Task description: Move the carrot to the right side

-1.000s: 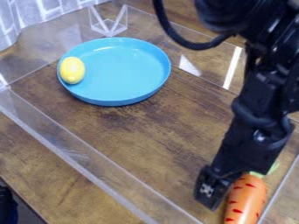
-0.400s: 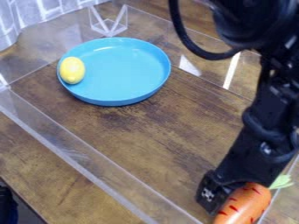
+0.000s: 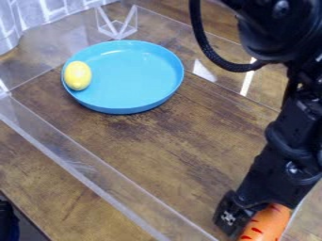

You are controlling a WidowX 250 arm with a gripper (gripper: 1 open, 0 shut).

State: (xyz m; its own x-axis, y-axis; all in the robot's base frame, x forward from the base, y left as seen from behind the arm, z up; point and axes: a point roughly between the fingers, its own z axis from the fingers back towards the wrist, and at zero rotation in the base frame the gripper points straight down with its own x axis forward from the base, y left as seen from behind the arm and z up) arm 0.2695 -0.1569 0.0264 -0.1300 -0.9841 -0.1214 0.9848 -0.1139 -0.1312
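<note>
Low at the bottom right corner of the view, the carrot (image 3: 266, 226) shows only as an orange sliver with dark stripes, the rest cut off by the frame edge and covered by the gripper (image 3: 249, 215) just above it. Jaws stand wide, pointing down at the worktop (image 3: 164, 151); whether they touch the carrot cannot be told, and its long axis is not readable. Blue plate (image 3: 132, 73) with lemon (image 3: 78, 74) sits well apart, upper left.
</note>
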